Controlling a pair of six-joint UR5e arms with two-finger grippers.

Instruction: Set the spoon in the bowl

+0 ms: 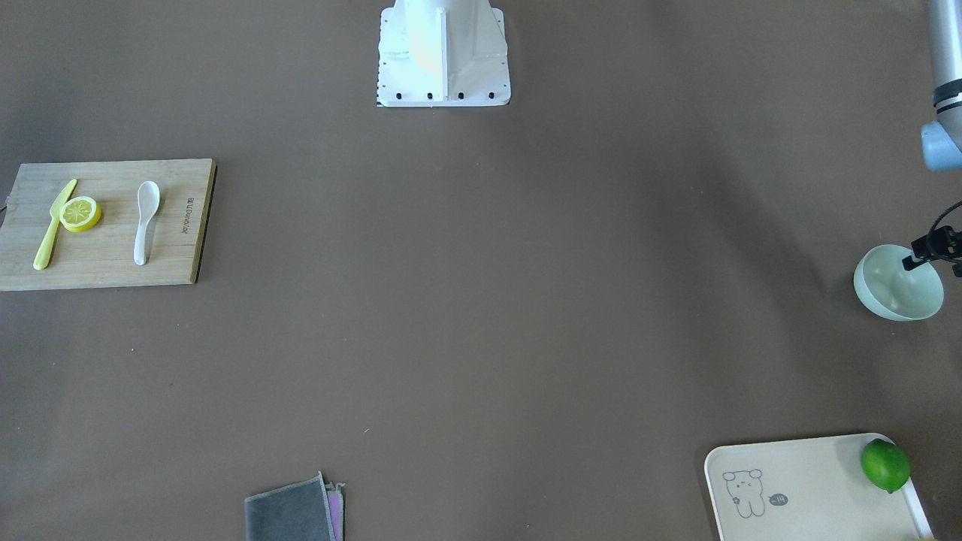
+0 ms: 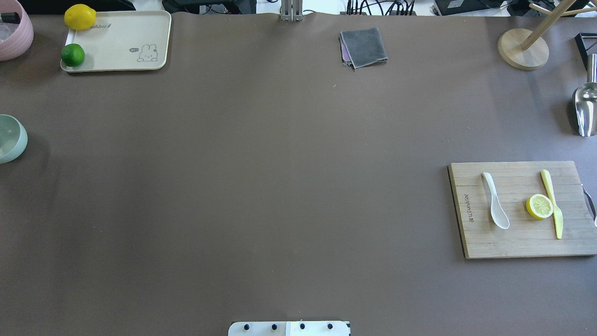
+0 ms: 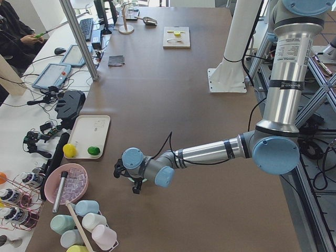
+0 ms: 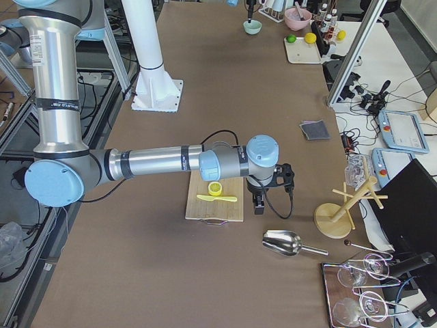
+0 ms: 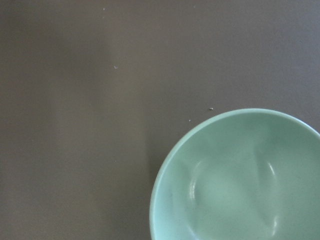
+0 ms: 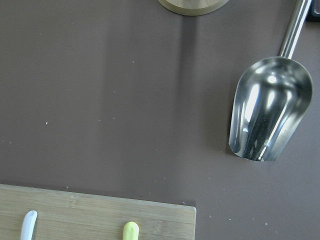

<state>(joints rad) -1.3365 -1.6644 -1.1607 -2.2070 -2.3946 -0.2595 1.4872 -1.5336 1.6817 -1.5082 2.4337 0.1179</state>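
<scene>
The white spoon [image 1: 146, 222] lies on a wooden cutting board [image 1: 173, 259], scoop toward the robot; it also shows in the overhead view [image 2: 495, 207]. Only its handle tip shows in the right wrist view [image 6: 28, 225]. The mint-green bowl [image 1: 898, 289] stands empty at the far end of the table on the robot's left, also in the overhead view [image 2: 9, 138] and the left wrist view [image 5: 240, 180]. My left gripper [image 3: 134, 185] hangs over the bowl. My right gripper [image 4: 259, 203] hangs past the board's end. Both grippers are open.
A yellow knife [image 1: 52, 225] and a lemon slice [image 1: 80, 213] share the board. A metal scoop [image 6: 270, 112] and a wooden stand [image 2: 522, 49] lie beyond it. A cream tray [image 2: 121, 42] holds a lime and a lemon. A grey cloth [image 2: 364, 46] lies at the far edge.
</scene>
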